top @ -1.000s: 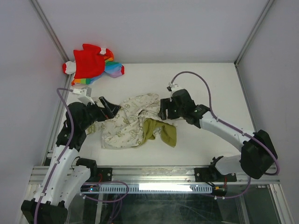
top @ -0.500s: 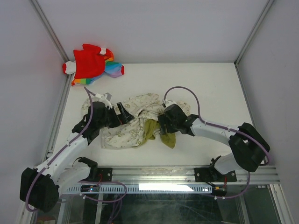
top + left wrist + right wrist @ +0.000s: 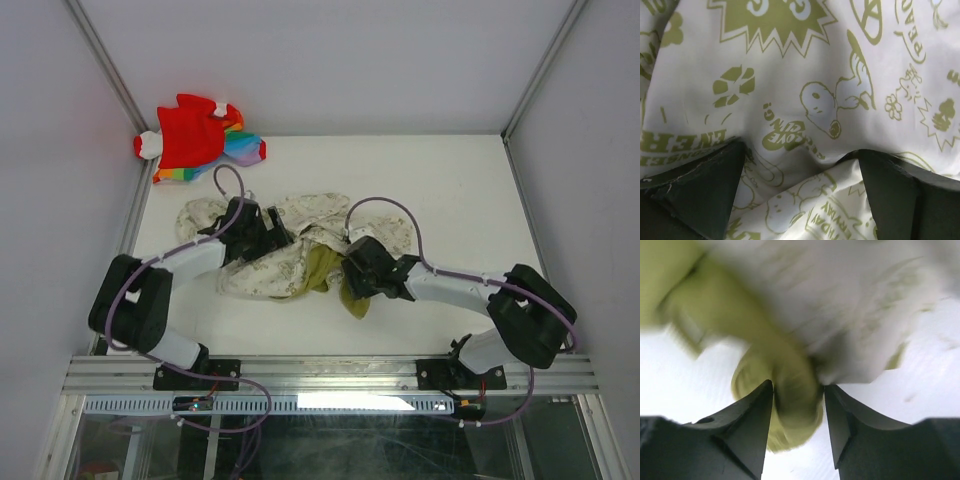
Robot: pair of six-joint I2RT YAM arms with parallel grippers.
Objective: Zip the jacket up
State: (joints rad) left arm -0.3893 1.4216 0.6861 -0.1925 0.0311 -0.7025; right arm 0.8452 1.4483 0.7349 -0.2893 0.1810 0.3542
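Note:
The cream-white jacket (image 3: 262, 280) with olive prints lies crumpled in the middle of the table, its olive-green lining (image 3: 326, 270) turned out at the right. The zipper strip does not show clearly. My left gripper (image 3: 277, 232) is open and pressed down on the jacket's upper left part; in the left wrist view (image 3: 801, 170) a printed fold (image 3: 815, 75) lies between the wide-spread fingers. My right gripper (image 3: 351, 272) is at the lining. In the blurred right wrist view (image 3: 799, 400) its fingers are part open around a bunched olive fold (image 3: 790, 385).
A red and rainbow-coloured garment (image 3: 197, 135) lies at the far left corner. Metal frame posts and white walls bound the white table (image 3: 450, 190) on the left, right and back. A rail (image 3: 330, 372) runs along the near edge.
Both arms have moved in and lower onto the jacket. The left gripper moved right onto the cream fabric. The right gripper moved down and toward the near edge to the olive lining, and the jacket bunched more.

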